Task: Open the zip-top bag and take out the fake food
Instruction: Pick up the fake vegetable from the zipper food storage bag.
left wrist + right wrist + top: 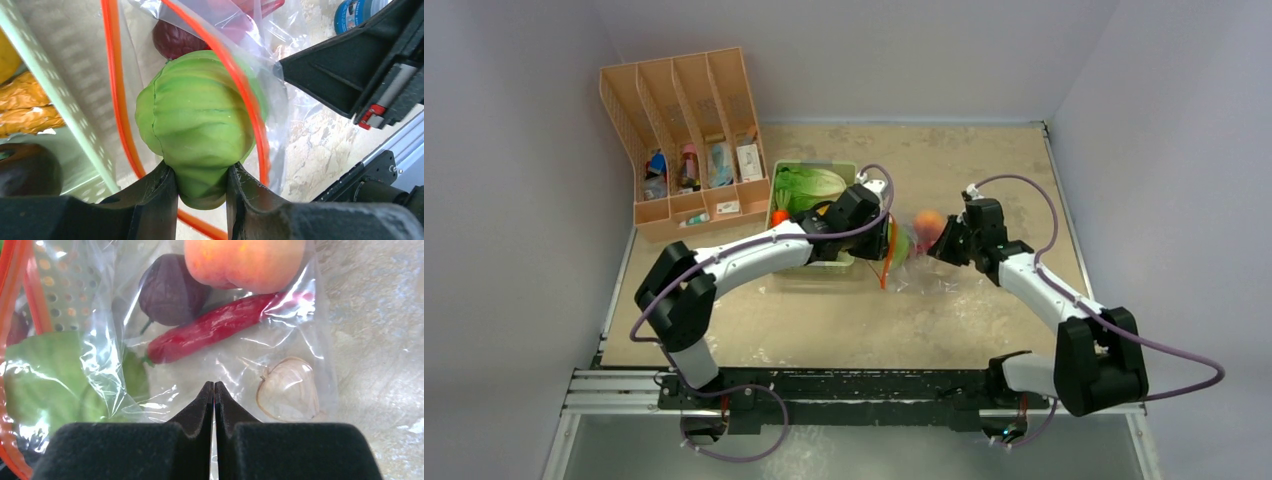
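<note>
The sandy-coloured counter (874, 320) carries a peach-coloured file rack (689, 130) at the far left. The small packets in the rack have labels, but they are too small to read. Beside it stands the pale-green tray (809, 165), and just to the right of the tray lies the zip-top bag (934, 275), between the two arms. The left wrist view shows what the top view does not: the bag's mouth is open. Its orange zip strip runs on both sides of the cabbage (200, 120), and the left pincer (201, 172) is clenched on the lower end of the cabbage. A blue can (355, 12) also appears in that view, but its white print is not legible. The right wrist view best shows the inside of the bag. The peach (245, 260) is at the top, the red chili (215, 327) lies slanted under it, a dark purple piece (170, 290) is to its left, and the beige piece (289, 390) is lowest. The right pincer (214, 385) is clenched too, with its tips together on the clear film of the bag.
</note>
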### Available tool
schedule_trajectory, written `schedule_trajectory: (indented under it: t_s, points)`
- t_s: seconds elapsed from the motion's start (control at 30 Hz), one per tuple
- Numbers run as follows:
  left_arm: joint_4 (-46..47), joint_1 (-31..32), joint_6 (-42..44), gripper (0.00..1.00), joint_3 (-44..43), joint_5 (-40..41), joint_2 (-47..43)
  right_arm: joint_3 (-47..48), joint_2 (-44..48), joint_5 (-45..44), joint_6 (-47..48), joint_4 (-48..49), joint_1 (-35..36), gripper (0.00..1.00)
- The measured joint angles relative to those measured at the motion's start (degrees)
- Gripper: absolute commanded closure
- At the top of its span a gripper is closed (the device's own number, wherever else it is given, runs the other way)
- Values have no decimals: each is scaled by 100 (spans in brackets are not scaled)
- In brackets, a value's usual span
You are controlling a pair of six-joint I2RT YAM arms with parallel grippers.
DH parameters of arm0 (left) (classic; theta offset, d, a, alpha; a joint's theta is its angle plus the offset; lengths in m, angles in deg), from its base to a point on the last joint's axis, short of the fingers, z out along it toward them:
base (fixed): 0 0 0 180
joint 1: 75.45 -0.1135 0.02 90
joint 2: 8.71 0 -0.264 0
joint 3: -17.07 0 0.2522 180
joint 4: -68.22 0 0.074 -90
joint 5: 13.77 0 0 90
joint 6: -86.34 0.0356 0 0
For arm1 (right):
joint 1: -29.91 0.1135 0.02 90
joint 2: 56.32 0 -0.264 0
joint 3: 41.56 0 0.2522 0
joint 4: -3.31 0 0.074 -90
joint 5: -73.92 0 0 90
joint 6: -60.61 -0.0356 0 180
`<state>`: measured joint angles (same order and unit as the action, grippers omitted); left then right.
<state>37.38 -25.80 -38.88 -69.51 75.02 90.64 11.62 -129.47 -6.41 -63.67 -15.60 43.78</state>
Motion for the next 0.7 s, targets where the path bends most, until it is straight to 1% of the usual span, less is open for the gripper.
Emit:
schedule_trajectory:
  t_s: [0.13,0.3,0.43,0.57,0.7]
  points:
    - [-505,0,195,100,-299,225,-122,0,120,-160,-55,-111,0,93]
    - [-1237,0,400,100,-629,848,-122,0,332,-269,-90,-160,0,93]
    - [-1609,20,437,100,-662,1303,-240,0,466,-275,-98,-162,0,93]
    - [-1832,13,483,100,-660,1591,-643,0,485,-271,-105,-155,0,93]
    - [-1836,-118,483,100,-660,1738,-1091,0,483,-262,-105,-151,0,85]
